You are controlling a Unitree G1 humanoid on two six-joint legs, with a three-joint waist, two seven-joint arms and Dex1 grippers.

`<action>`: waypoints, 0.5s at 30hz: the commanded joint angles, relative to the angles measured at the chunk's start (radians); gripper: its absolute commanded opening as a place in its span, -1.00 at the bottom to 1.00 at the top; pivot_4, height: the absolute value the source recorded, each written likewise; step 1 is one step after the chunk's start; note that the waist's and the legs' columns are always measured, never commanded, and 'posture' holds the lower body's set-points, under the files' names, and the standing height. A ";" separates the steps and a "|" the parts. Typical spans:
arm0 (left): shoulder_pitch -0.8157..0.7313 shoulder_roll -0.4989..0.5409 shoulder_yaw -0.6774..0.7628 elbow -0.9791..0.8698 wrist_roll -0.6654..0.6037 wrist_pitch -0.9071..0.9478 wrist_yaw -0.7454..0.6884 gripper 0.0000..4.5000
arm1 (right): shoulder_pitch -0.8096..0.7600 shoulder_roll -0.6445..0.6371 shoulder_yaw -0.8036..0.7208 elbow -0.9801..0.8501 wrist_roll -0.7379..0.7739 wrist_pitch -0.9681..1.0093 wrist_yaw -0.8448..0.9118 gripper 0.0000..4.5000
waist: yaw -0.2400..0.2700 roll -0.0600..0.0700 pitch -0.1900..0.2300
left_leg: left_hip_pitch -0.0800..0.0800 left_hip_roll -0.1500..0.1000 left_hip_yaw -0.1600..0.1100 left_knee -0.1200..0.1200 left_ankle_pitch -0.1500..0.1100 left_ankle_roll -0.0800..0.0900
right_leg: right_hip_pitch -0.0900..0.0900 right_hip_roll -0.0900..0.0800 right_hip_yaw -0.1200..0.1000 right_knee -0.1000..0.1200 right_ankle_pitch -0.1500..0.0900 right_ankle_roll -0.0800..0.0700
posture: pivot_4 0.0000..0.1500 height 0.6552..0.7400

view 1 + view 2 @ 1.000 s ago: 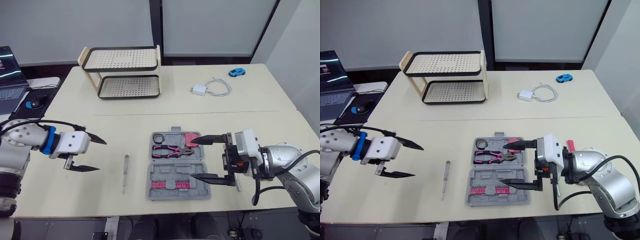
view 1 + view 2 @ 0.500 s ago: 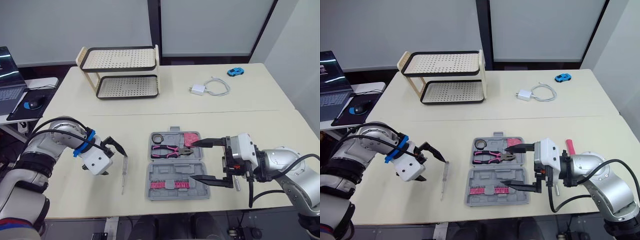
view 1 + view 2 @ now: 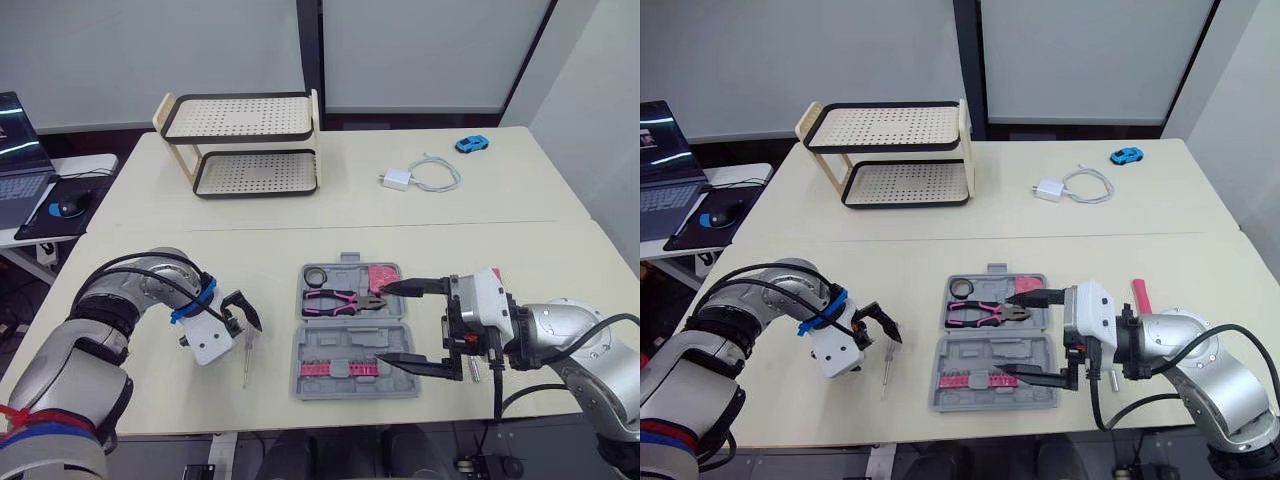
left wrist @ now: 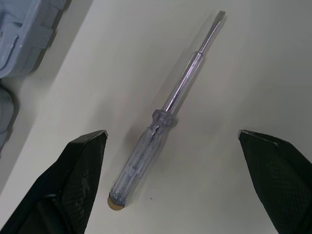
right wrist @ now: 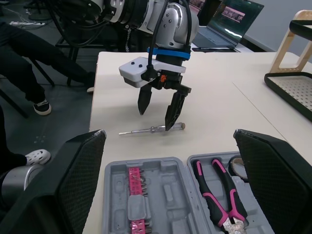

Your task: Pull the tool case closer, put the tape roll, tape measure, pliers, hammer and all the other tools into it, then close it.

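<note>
The open case (image 3: 355,335) lies flat at the near middle of the table (image 3: 520,250). The pliers (image 3: 340,299) and tape roll (image 3: 318,276) sit in its far half, and pink bits (image 3: 340,368) in its near half. The screwdriver (image 4: 161,122) lies on the table just left of the case, handle far, tip near.

The left gripper (image 4: 170,134) hangs over the handle, fingers wide apart, one on each side – the handle is closer to one finger and not gripped. The right gripper (image 3: 382,322) is at the case's right edge, also spread wide and holding nothing – its fingers point left over the case.

A rack (image 3: 245,140), a charger (image 3: 398,180) and a toy car (image 3: 472,144) sit far back.
</note>
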 commanded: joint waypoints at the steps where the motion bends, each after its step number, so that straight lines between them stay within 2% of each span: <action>1: -0.022 -0.021 -0.024 0.019 0.086 -0.008 0.095 0.99 | 0.005 -0.008 -0.020 -0.054 0.030 0.012 -0.016 1.00 | 0.000 0.000 0.000 | 0.000 0.000 0.000 0.000 0.000 0.000 | 0.000 0.000 0.000 0.000 0.000 0.000 | 1.00 1.00; 6: -0.034 -0.039 -0.065 0.048 0.173 -0.011 0.175 0.99 | 0.008 -0.011 -0.022 -0.066 0.035 0.023 -0.021 1.00 | 0.002 0.000 0.000 | 0.001 0.000 0.000 0.000 0.000 0.000 | 0.001 0.000 0.000 0.001 0.000 0.000 | 1.00 1.00; 7: -0.036 -0.038 -0.077 0.053 0.191 -0.005 0.182 0.91 | 0.006 -0.011 -0.022 -0.064 0.035 0.023 -0.021 1.00 | 0.003 0.000 -0.001 | 0.001 0.000 0.000 0.000 0.000 0.000 | 0.001 0.000 0.000 0.002 0.000 0.000 | 1.00 1.00; 10: -0.036 -0.038 -0.096 0.068 0.193 0.004 0.176 0.60 | 0.004 -0.011 -0.019 -0.065 0.031 0.017 -0.018 1.00 | 0.003 0.003 -0.002 | 0.002 0.000 0.000 0.000 0.000 0.000 | 0.001 0.000 0.000 0.003 0.000 0.000 | 1.00 1.00; 15: -0.027 -0.045 -0.093 0.064 0.164 0.023 0.185 -0.12 | 0.008 -0.015 -0.021 -0.068 0.034 0.018 -0.014 1.00 | 0.005 0.005 -0.003 | 0.003 0.000 0.000 0.000 0.000 0.000 | 0.002 0.000 0.000 0.004 0.000 0.000 | 1.00 1.00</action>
